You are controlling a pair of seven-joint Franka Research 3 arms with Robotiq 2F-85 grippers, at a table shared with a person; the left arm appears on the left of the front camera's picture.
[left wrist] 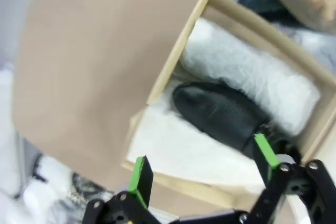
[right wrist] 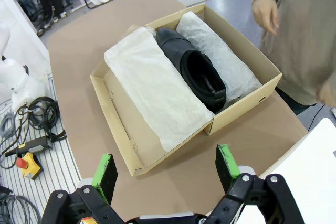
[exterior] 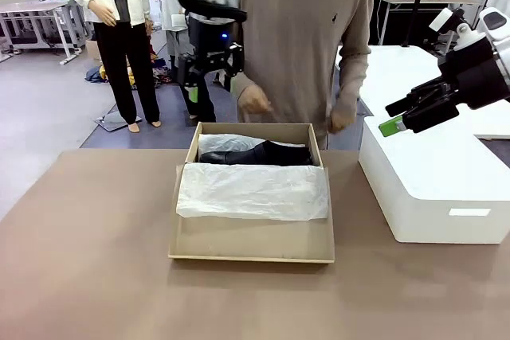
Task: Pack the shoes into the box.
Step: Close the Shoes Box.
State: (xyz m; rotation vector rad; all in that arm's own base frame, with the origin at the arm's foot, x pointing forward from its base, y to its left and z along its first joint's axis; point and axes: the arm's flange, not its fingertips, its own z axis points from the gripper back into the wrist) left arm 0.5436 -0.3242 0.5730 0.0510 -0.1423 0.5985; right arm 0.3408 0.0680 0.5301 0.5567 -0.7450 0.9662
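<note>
The tan cardboard box (exterior: 252, 254) lies open in the middle of the table, its lid folded flat toward me. One glossy black shoe (exterior: 256, 154) stands upright in the box's far half, between folds of white tissue paper (exterior: 253, 191). High over the box's far left corner my left gripper (exterior: 209, 85) hangs open and holds nothing; its wrist view looks down on the shoe (left wrist: 220, 111) and the box rim (left wrist: 173, 61). My right gripper (exterior: 392, 117) is open and bare above the white block, and its wrist view shows the shoe (right wrist: 194, 66) in the box (right wrist: 241, 114).
A person stands at the far edge right behind the box, with one hand (exterior: 253, 101) and the other hand (exterior: 343, 121) held beyond it. A large white block (exterior: 434, 181) takes up the table's right side. Cables and a stop button (right wrist: 29, 163) lie off the table.
</note>
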